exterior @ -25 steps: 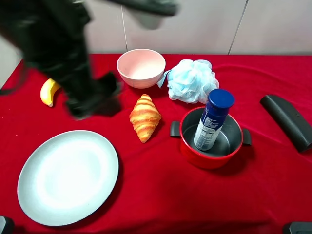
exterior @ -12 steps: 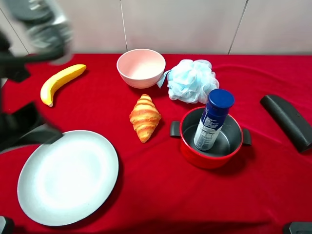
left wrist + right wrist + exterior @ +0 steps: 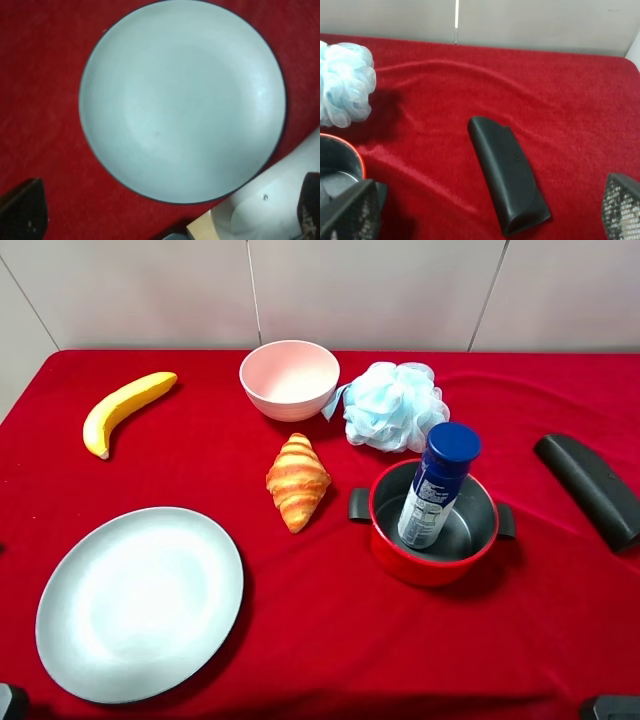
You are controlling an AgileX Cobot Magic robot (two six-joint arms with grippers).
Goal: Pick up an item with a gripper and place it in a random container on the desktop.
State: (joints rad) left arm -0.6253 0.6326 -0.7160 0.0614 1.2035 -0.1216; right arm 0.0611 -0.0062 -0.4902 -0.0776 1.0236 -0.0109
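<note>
The white spray can [image 3: 436,490] with a dark blue cap stands tilted inside the red pot [image 3: 440,570] at the right middle of the red cloth [image 3: 330,640]. Neither arm shows in the high view. In the left wrist view my left gripper [image 3: 165,215] is open and empty above the grey-blue plate [image 3: 180,100]; its fingertips [image 3: 22,212] show at the frame's corners. In the right wrist view my right gripper [image 3: 485,210] is open and empty above the flat black bar [image 3: 507,172]. The pot's rim [image 3: 340,160] shows at that view's edge.
A banana [image 3: 120,410] lies at the back left. A pink bowl [image 3: 290,378] and a blue bath puff [image 3: 395,405] are at the back. A croissant [image 3: 297,480] lies left of the pot. The plate [image 3: 140,600] is front left, the black bar [image 3: 590,488] far right.
The left arm has pulled back from over the table's left side and left the high view, uncovering the banana. The can and pot have not moved.
</note>
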